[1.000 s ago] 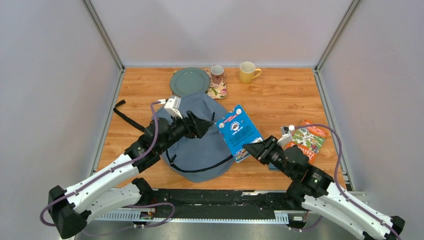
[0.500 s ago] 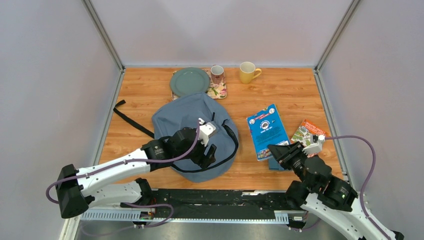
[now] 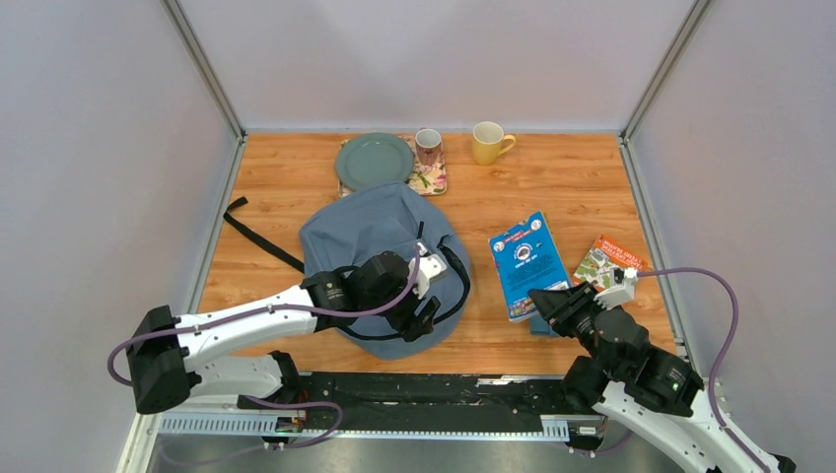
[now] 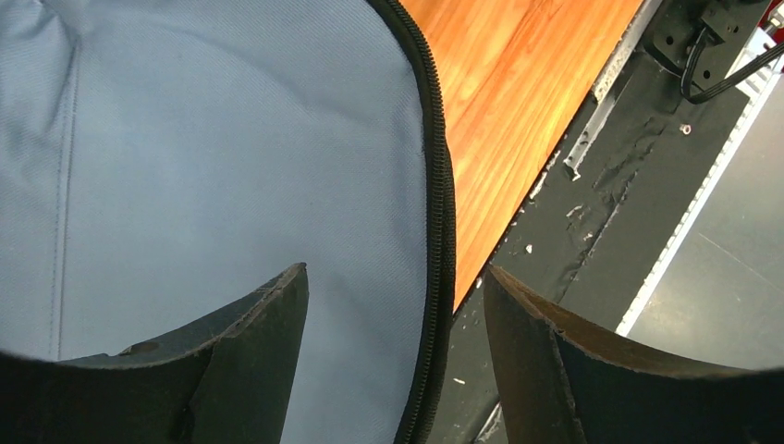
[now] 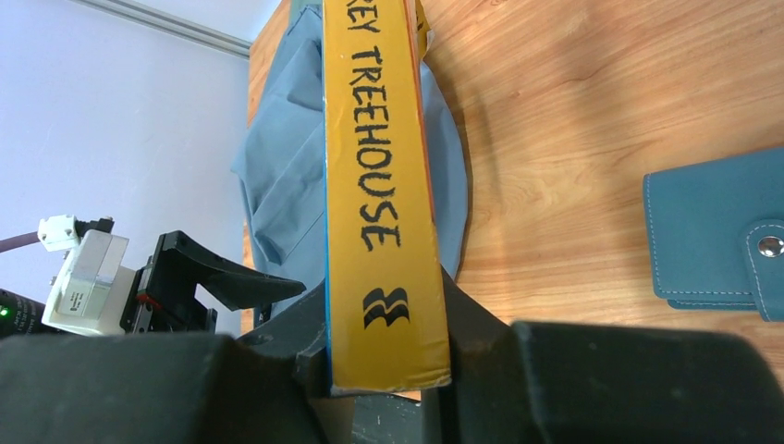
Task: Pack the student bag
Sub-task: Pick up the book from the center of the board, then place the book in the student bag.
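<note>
Left gripper (image 3: 426,315) gapes wide, holding nothing, over the student bag's (image 3: 370,232) zippered edge, lower centre. Right gripper (image 3: 545,299) clamps the book (image 3: 527,258); tabletop (image 3: 480,296) shows between them.

A: What lies under the left end effector (image 4: 395,273)?
B: The bag (image 4: 231,139): matt, finely woven cloth, edged by a black toothed zipper (image 4: 434,185). Past it, the surface (image 4: 499,92) is smooth wood grain.
A: And in the right end effector (image 5: 384,319)?
B: A book (image 5: 374,166) with a smooth yellow card spine. Just beside it is a leather-like stitched wallet (image 5: 707,231) with a shiny metal snap (image 5: 768,245).
</note>
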